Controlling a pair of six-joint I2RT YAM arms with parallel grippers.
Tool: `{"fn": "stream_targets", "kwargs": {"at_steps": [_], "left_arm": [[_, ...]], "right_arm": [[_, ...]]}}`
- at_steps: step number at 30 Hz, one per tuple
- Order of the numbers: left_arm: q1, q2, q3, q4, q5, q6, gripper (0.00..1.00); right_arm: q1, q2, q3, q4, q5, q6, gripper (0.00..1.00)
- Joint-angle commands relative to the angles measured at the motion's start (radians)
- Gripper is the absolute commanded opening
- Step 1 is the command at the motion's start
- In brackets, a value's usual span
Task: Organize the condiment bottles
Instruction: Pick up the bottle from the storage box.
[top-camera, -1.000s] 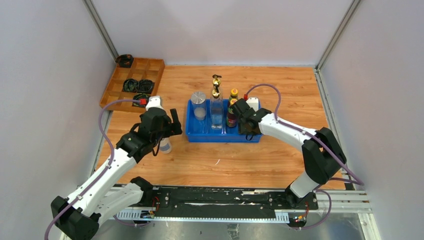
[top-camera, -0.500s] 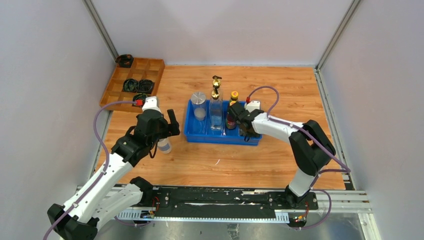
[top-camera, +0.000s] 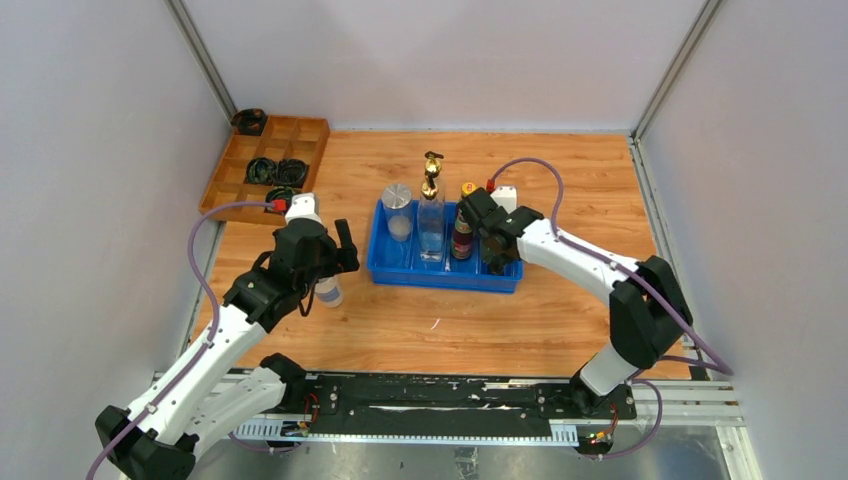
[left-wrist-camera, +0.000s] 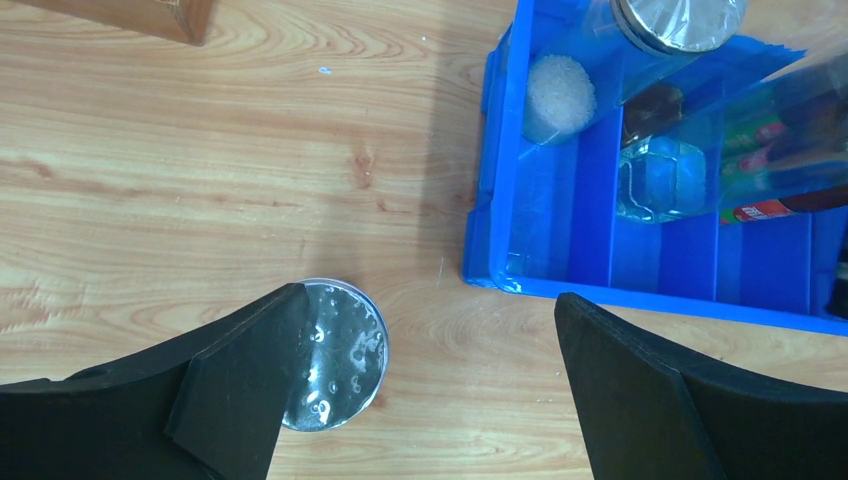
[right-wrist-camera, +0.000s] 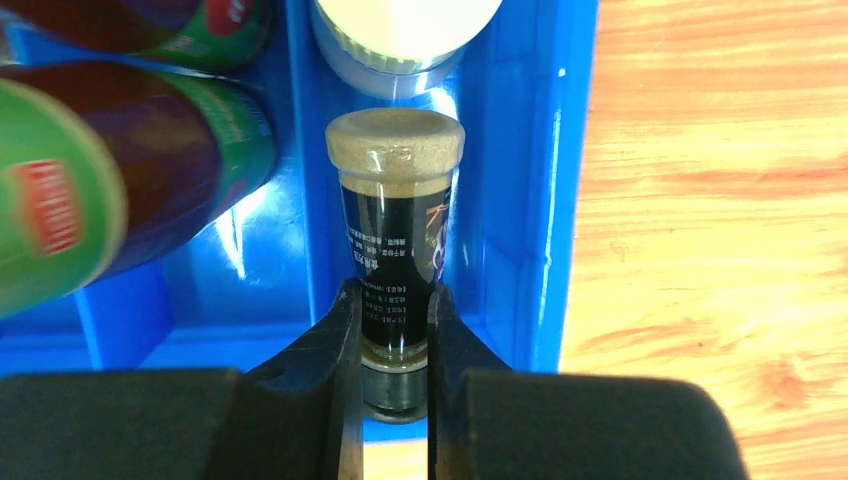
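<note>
My right gripper (right-wrist-camera: 395, 300) is shut on a small tan-capped bottle (right-wrist-camera: 397, 220) and holds it in the right-hand compartment of the blue bin (right-wrist-camera: 520, 200). A cream-lidded jar (right-wrist-camera: 405, 25) stands just beyond it, and two dark sauce bottles (right-wrist-camera: 130, 170) stand to its left. In the top view the bin (top-camera: 400, 270) also holds a silver-lidded jar (top-camera: 397, 197) and a tall gold-spouted bottle (top-camera: 432, 195). My left gripper (left-wrist-camera: 430, 380) is open above the table. A silver-lidded clear jar (left-wrist-camera: 340, 355) stands on the wood beside its left finger (left-wrist-camera: 230, 400), outside the jaws.
A wooden divided tray (top-camera: 265, 165) with black coiled rings sits at the back left. The bin's near left corner (left-wrist-camera: 480, 270) lies just ahead of my left gripper. Grey walls close in both sides and the back.
My left arm shifted slightly left, then held still. My right gripper, now shut on the small bottle, moved a little within the bin's right side.
</note>
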Motion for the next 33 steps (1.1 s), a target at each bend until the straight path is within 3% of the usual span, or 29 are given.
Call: {"fn": "stream_targets", "kwargs": {"at_steps": [1,8,15,25,33], "left_arm": [[-0.005,0.002,0.027,-0.016,-0.017,0.009,1.00],[-0.004,0.005,0.024,-0.020,-0.013,0.014,1.00],[-0.005,0.008,0.004,-0.002,0.024,0.011,1.00],[-0.006,0.003,-0.089,0.230,0.413,0.104,1.00],[-0.035,-0.085,-0.174,0.410,0.541,0.082,1.00]], "right_arm": [[0.018,-0.093,0.084,-0.157,-0.017,-0.093,0.00],[0.016,-0.183,0.146,-0.264,-0.069,-0.195,0.00],[0.016,-0.254,0.161,-0.402,-0.260,-0.288,0.00],[0.021,-0.380,0.085,-0.417,-0.707,-0.392,0.00],[0.026,-0.411,0.024,-0.423,-0.964,-0.443,0.00]]}}
